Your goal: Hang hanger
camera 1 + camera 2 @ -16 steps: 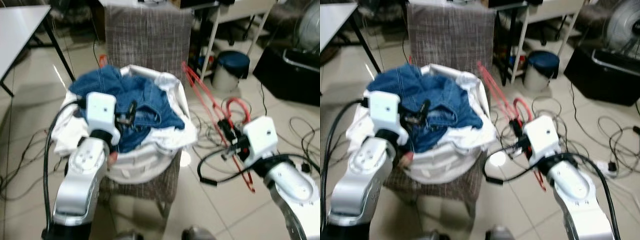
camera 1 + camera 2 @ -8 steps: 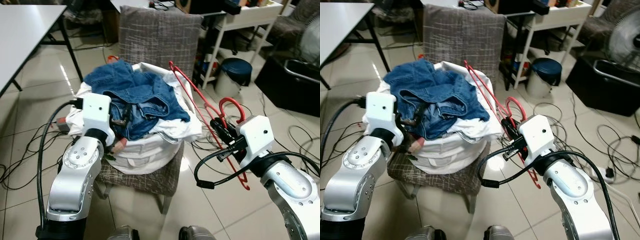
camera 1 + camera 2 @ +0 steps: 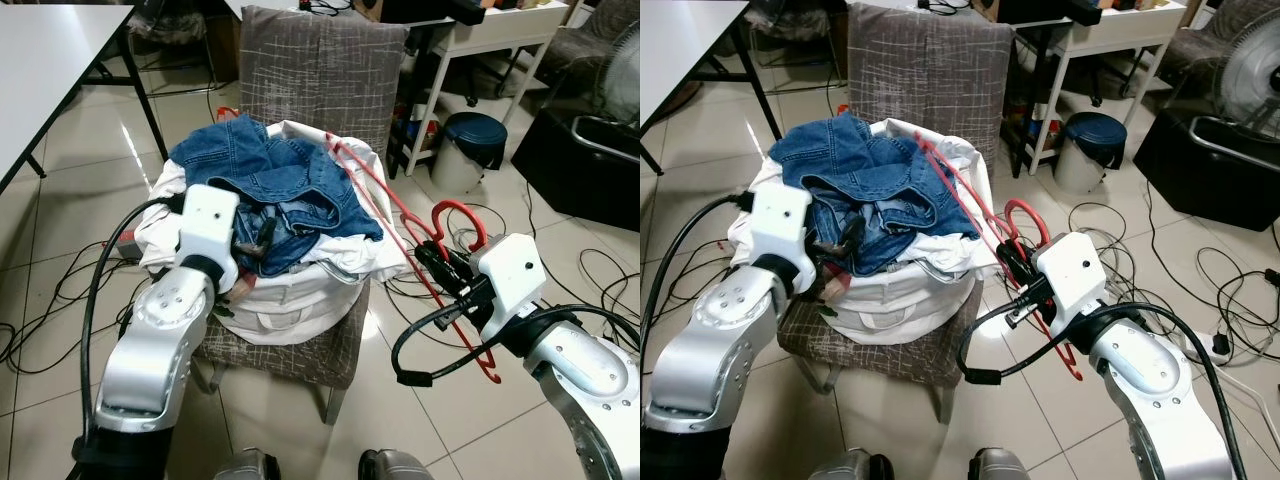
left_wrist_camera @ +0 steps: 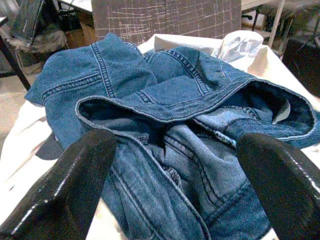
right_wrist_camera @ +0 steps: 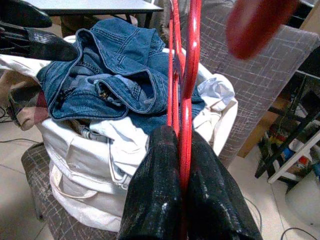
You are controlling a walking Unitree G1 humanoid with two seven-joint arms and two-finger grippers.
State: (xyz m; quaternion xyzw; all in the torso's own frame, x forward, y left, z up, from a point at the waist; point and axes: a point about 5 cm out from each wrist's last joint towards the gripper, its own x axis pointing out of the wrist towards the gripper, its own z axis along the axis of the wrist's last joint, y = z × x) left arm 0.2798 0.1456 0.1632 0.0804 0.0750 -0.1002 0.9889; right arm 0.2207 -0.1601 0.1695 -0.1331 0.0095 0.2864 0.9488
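Observation:
A red plastic hanger [image 3: 400, 215] slants from the laundry pile down to the right, its hook [image 3: 458, 210] curling up beside my right wrist. My right gripper [image 3: 437, 268] is shut on the hanger's neck; the right wrist view has the red bars [image 5: 181, 75] pinched between both black fingers [image 5: 155, 200]. My left gripper [image 3: 262, 240] is open, its fingers [image 4: 75, 180] spread wide just over the blue jeans [image 3: 275, 180]. The jeans top a white laundry bag [image 3: 290, 300] standing on a grey chair [image 3: 320, 70].
A white table [image 3: 40, 70] stands at the left. Behind the chair are a white shelf unit [image 3: 480, 40] and a small bin with a dark lid [image 3: 468, 150]. A black case [image 3: 590, 160] is at the right. Cables [image 3: 40, 300] lie across the tiled floor.
The camera view shifted slightly. My left gripper has moved lower over the jeans. The hanger's far end has swung in toward the pile, still held by my right gripper.

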